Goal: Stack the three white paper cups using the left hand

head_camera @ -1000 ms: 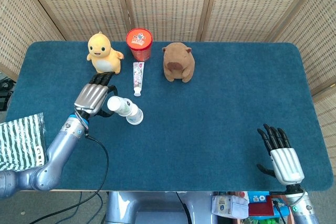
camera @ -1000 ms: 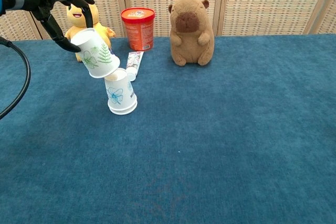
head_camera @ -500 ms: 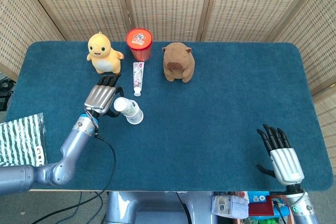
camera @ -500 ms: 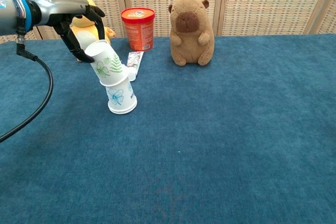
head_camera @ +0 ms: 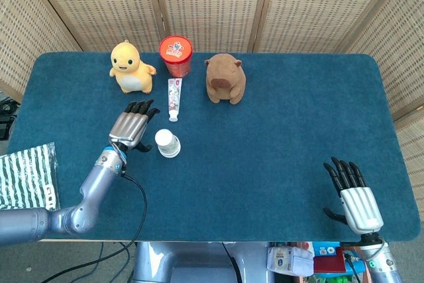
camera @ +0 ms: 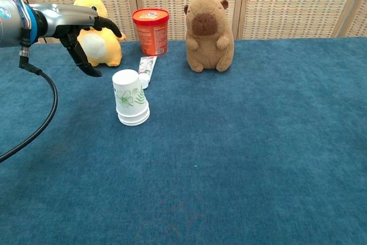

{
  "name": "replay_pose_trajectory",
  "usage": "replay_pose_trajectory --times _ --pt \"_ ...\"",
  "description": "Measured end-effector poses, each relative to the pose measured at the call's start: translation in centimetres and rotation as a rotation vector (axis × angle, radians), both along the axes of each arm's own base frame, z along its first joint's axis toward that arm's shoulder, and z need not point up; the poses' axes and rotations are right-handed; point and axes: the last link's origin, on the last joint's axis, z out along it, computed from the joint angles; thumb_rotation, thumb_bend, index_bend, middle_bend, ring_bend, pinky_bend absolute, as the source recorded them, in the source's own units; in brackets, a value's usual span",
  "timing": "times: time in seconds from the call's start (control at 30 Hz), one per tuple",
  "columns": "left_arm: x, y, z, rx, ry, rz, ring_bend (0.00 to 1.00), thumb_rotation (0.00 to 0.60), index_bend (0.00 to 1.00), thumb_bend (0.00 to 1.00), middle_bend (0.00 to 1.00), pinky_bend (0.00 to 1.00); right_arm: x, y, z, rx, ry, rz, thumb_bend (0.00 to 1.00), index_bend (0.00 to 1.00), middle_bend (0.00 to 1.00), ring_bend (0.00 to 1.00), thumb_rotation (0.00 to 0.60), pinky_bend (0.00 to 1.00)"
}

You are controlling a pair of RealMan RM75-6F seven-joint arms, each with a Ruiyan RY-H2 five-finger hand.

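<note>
The white paper cups (head_camera: 167,143) (camera: 131,97) stand upside down as one nested stack on the blue cloth, the top one printed with green leaves. My left hand (head_camera: 130,127) (camera: 86,37) hovers just left of and above the stack, fingers spread, holding nothing and not touching the cups. My right hand (head_camera: 353,195) is held open above the near right corner of the table, far from the cups; the chest view does not show it.
Behind the stack lie a toothpaste tube (head_camera: 173,97) (camera: 145,70), a yellow duck plush (head_camera: 130,66) (camera: 97,41), a red tub (head_camera: 175,55) (camera: 151,31) and a brown capybara plush (head_camera: 224,79) (camera: 209,34). A striped bag (head_camera: 26,177) hangs off the left table edge.
The left hand lowered the tilted leaf-printed cup onto the stack, let it go, and drew back to the left with its fingers spread. The right hand stayed still.
</note>
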Motion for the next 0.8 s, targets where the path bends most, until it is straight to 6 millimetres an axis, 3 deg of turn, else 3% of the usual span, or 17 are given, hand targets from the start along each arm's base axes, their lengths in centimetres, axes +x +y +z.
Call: replay_pose_trajectory --times 0.27,0.47,0.67,0.8 --pt "-0.5 -0.3 1.0 0.016 -0.018 0.002 0.00 0.600 0.08 0.24 0.00 0.00 -0.1 0.0 0.0 0.003 0.005 -0.003 0.00 0.00 0.00 0.00 0.600 0.00" --pt "-1.9 -2.1 1.8 0.054 -0.016 -0.058 0.00 0.600 0.08 0.24 0.00 0.00 -0.2 -0.1 -0.1 0.004 0.010 -0.009 0.00 0.00 0.00 0.00 0.600 0.00" --pt "-4.8 -5.8 2.5 0.127 -0.023 -0.128 0.00 0.600 0.08 0.24 0.00 0.00 -0.2 -0.1 -0.2 0.005 0.021 -0.014 0.00 0.00 0.00 0.00 0.600 0.00" --pt "-8.1 -10.0 2.5 0.159 -0.039 -0.145 0.00 0.600 0.08 0.24 0.00 0.00 -0.2 -0.1 -0.3 0.001 0.029 -0.014 0.00 0.00 0.00 0.00 0.600 0.00"
